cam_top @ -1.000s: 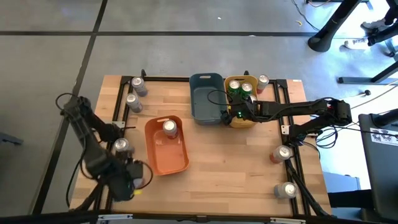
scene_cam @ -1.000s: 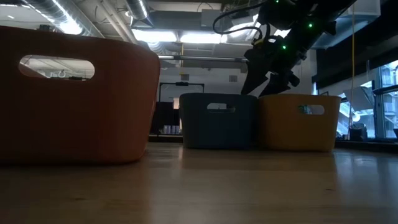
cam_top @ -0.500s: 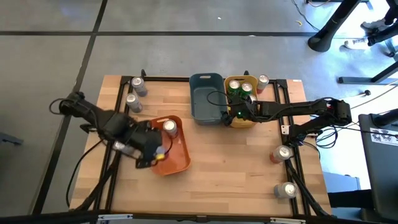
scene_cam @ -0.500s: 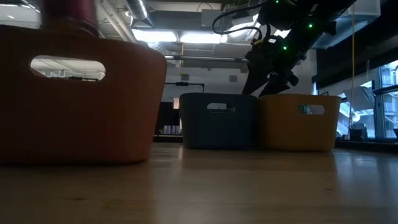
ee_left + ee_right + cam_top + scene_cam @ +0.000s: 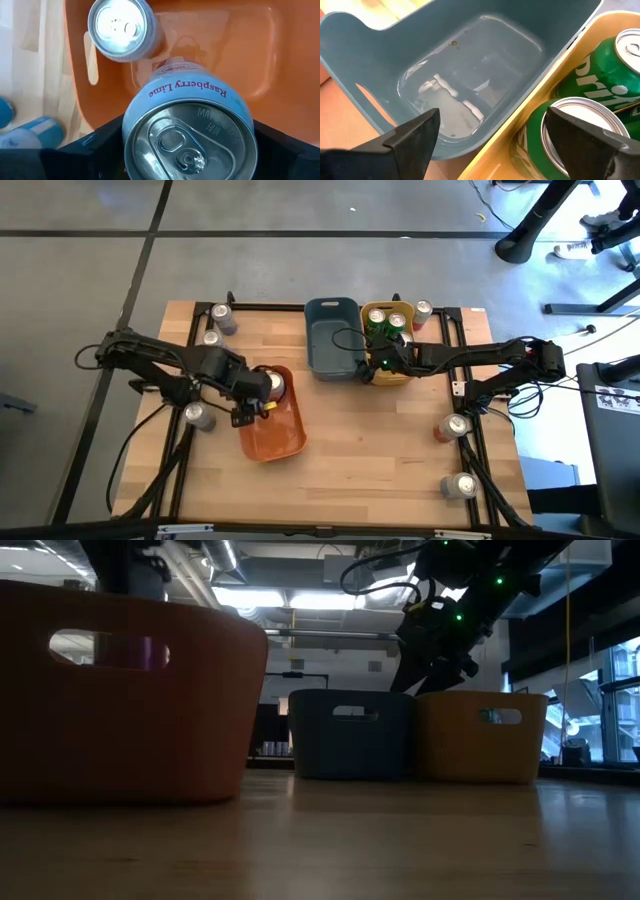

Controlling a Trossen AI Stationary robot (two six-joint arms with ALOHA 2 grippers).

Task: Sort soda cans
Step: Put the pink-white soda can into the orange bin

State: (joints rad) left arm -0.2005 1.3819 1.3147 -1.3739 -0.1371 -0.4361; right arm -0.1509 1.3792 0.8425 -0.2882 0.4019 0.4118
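Observation:
My left gripper [image 5: 248, 400] [image 5: 187, 150] is over the orange bin [image 5: 285, 435] and shut on a pale can labelled "Raspberry Lime" [image 5: 187, 125]. This can shows through the bin's handle hole [image 5: 135, 650]. A second silver-topped can [image 5: 122, 27] [image 5: 272, 385] stands upright in the same bin. My right gripper [image 5: 375, 363] [image 5: 495, 145] hangs open above the shared edge of the blue bin [image 5: 470, 85] and the yellow bin [image 5: 392, 370]. The yellow bin holds green cans [image 5: 592, 125] [image 5: 385, 322]. My left gripper pinches the Raspberry Lime can between its two fingers [image 5: 107, 142], one on each side of the upper body just below the rim [image 5: 145, 112]. The fingers come from above, pointing down. The can hangs upright over the orange bin.
Loose cans stand on the table: two near the far-left corner [image 5: 222, 318] [image 5: 210, 340], one left of the orange bin [image 5: 197, 415], one right of the yellow bin [image 5: 423, 310], two near the right edge [image 5: 455, 427] [image 5: 462, 485]. The blue bin [image 5: 330, 345] holds no can.
My left gripper has carried the can from the table's near-left corner toward the far and right sides, over the orange bin. The orange bin has shifted slightly in the low view.

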